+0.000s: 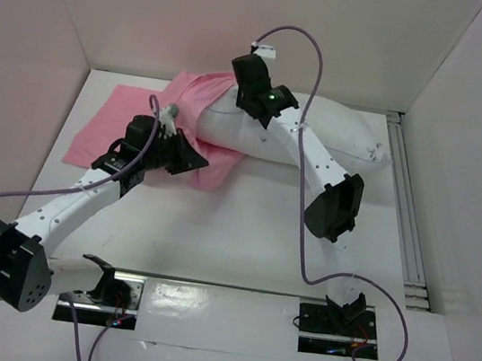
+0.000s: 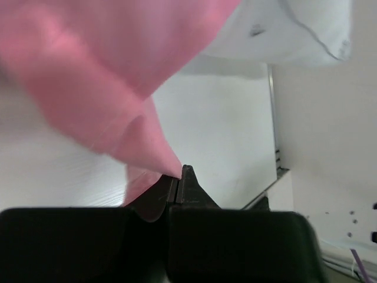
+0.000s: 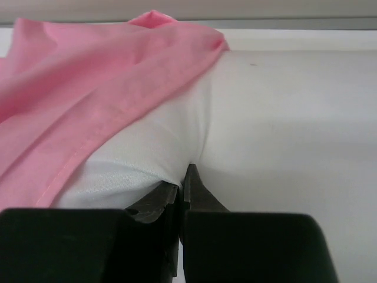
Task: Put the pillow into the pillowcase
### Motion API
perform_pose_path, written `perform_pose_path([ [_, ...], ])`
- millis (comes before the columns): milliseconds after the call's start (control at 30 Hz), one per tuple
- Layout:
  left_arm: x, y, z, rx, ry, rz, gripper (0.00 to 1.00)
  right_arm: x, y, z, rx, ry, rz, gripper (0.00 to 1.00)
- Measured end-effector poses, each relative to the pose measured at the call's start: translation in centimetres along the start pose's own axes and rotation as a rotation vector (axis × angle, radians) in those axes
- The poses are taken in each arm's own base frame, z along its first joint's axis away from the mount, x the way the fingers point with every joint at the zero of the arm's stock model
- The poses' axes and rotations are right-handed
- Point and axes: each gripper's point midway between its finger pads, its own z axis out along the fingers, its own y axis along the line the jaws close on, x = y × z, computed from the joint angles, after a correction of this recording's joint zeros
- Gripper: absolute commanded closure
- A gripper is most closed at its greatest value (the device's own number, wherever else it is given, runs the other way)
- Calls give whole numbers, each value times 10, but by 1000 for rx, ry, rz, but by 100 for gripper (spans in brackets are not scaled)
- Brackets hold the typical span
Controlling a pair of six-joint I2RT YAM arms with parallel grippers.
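The white pillow lies at the back of the table, its left end under the pink pillowcase. My left gripper is shut on the pillowcase's near edge, and the pink fabric rises from its tips in the left wrist view, with the pillow beyond. My right gripper is shut on a pinch of the pillow near its left end. The pillowcase is draped over the pillow's far side there, and the tips press into the white cloth.
White walls enclose the table on the left, back and right. A metal rail runs along the right side. Purple cables loop over the near half of the table. The arm bases sit at the near edge.
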Motion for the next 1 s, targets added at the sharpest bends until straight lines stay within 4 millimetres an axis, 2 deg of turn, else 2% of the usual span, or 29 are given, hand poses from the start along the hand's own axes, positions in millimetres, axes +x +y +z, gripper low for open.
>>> perform_pose_path([
  [67,-2,-19,2,52,22,34,100,10,2,-1,24,2,-12,100],
  [133,-1,-29,0,81,34,63,100,38,16,-2,15,33,-32,100],
  [200,9,-28,-1,80,60,82,100,73,30,-4,-4,78,-64,100],
  [267,30,-16,-3,51,105,86,96,96,40,-7,-26,103,-83,100],
  [333,55,5,-8,-23,168,82,77,109,46,-12,-62,123,-83,100],
  [367,63,15,-11,-67,192,81,48,110,47,-14,-72,127,-78,100],
  [400,66,20,-15,-94,204,89,39,111,48,-18,-94,135,-65,100],
  [433,67,24,-20,-133,210,92,35,111,48,-20,-110,134,-54,100],
  [467,65,24,-25,-166,203,99,35,112,49,-22,-128,136,-42,100],
  [500,58,22,-31,-196,183,110,39,112,49,-24,-144,139,-35,100],
  [600,23,10,-48,-273,57,150,40,119,50,-30,-185,159,-20,100],
  [667,-3,5,-59,-336,-50,172,36,123,51,-32,-203,173,-15,100],
  [767,-25,12,-70,-464,-152,193,32,124,53,-33,-218,181,-10,100],
  [867,-31,29,-71,-619,-183,220,30,124,54,-33,-226,187,-8,100],
  [1000,-24,53,-67,-800,-171,294,16,124,54,-33,-231,191,-5,100],
])
